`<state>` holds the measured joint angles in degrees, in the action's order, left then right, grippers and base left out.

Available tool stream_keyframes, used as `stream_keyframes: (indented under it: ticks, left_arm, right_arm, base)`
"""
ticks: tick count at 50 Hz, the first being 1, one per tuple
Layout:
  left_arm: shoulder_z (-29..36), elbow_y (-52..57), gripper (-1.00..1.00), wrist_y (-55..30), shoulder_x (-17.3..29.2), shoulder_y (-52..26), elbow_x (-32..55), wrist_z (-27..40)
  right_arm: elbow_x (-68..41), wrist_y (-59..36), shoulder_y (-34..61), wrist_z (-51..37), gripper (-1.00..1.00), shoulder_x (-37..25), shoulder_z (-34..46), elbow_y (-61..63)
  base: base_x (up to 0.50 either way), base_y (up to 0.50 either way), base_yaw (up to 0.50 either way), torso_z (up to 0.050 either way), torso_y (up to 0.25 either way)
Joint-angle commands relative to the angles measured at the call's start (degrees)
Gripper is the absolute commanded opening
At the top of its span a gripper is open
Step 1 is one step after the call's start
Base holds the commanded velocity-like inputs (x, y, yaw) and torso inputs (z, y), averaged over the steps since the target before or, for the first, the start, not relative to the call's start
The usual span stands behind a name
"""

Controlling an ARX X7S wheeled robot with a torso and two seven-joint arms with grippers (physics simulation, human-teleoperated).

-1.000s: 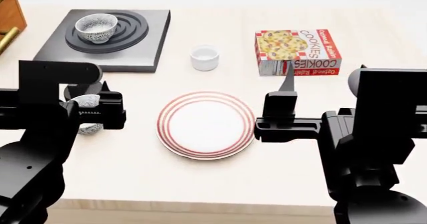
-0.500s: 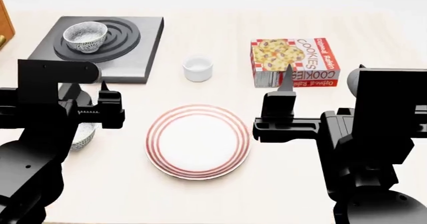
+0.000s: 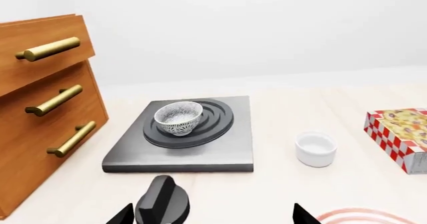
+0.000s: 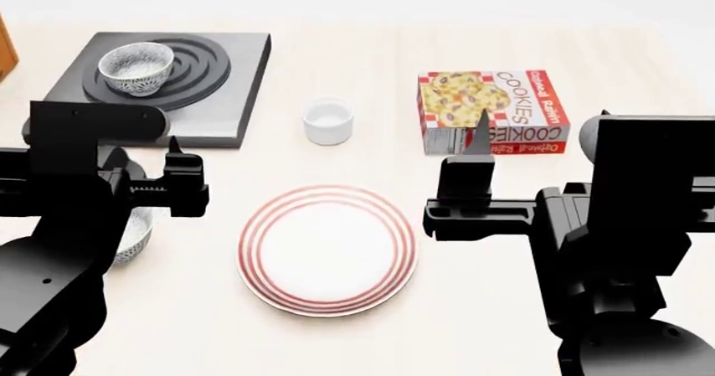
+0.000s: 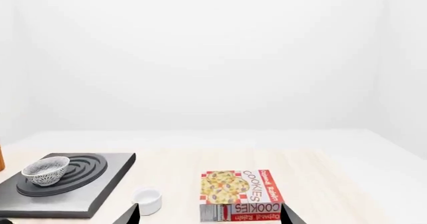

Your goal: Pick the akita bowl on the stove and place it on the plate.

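Note:
The akita bowl (image 4: 136, 66) (image 3: 178, 117) (image 5: 45, 170), white with a dense grey-black speckle, stands upright on the ring burner of the dark grey stove (image 4: 229, 91) (image 3: 220, 151) at the table's far left. The plate (image 4: 327, 249), white with red rings, lies nearer, between my two arms. My left gripper (image 3: 212, 219) is open and holds nothing; it hangs short of the stove, near the stove's black knob (image 3: 162, 207). Over by the plate's right side, my right gripper (image 5: 210, 218) is also open with nothing in it.
A second speckled bowl (image 4: 132, 234) sits half hidden behind my left arm. A small white cup (image 4: 328, 121) and a cookies box (image 4: 491, 108) stand beyond the plate. A wooden drawer cabinet (image 3: 40, 99) with brass handles stands left of the stove.
In the head view the plate, cup and box have slid lower and a little left, as the view itself moved. Both arms keep their place in it, grippers still open.

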<state>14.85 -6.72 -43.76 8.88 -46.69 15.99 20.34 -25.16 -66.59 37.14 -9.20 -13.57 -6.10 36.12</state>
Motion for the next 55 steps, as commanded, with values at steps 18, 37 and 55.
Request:
stream_keyframes:
  ticks: [18,37,55]
  left_arm:
    - [-0.73,0.6,1.0,-0.2,-0.51,-0.04,0.58,-1.0]
    - [-0.24,0.32,1.0,0.08,-0.15,-0.25,1.09,-0.63]
    - [0.16,-0.1,1.0,0.38,0.14,-0.44,1.55,-0.27]
  right_arm:
    - [-0.23,0.73,-0.08,0.6,1.0,1.2,-2.2,-0.51]
    - [-0.64,1.07,-0.09,0.17,1.0,0.8,-1.82,-0.66]
    - [-0.96,2.22,-0.59,0.09,1.0,0.41,-1.56,-1.26]
  base:
    - [0.13,0.0,0.0,0.0,0.0]
    - [0.22,0.0,0.0,0.0,0.0]
    - [0.25,0.0,0.0,0.0,0.001]
